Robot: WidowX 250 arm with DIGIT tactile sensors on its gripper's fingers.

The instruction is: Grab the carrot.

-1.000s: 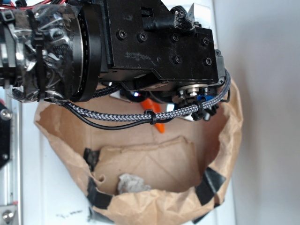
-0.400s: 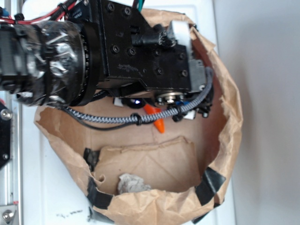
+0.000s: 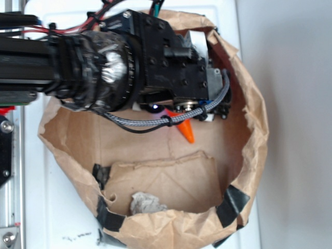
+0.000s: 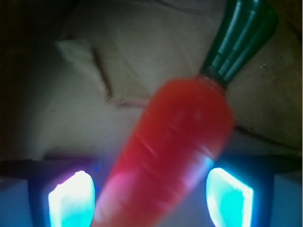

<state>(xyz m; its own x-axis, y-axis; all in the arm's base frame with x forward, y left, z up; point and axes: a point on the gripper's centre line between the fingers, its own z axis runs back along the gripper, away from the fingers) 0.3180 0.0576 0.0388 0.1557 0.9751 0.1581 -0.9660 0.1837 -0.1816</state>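
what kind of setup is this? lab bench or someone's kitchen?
Looks like a lab bench, not a kitchen: a white tabletop with a metal rail at its left edge, and a cut-down, taped paper bag as a bin. The gripper is around a plastic toy carrot.

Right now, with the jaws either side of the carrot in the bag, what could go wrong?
1. The carrot lies diagonally between the glowing pads, so closing may pinch the glossy taper and squeeze it out.
2. The braided cable hangs low near the paper bag wall and could snag while lifting.
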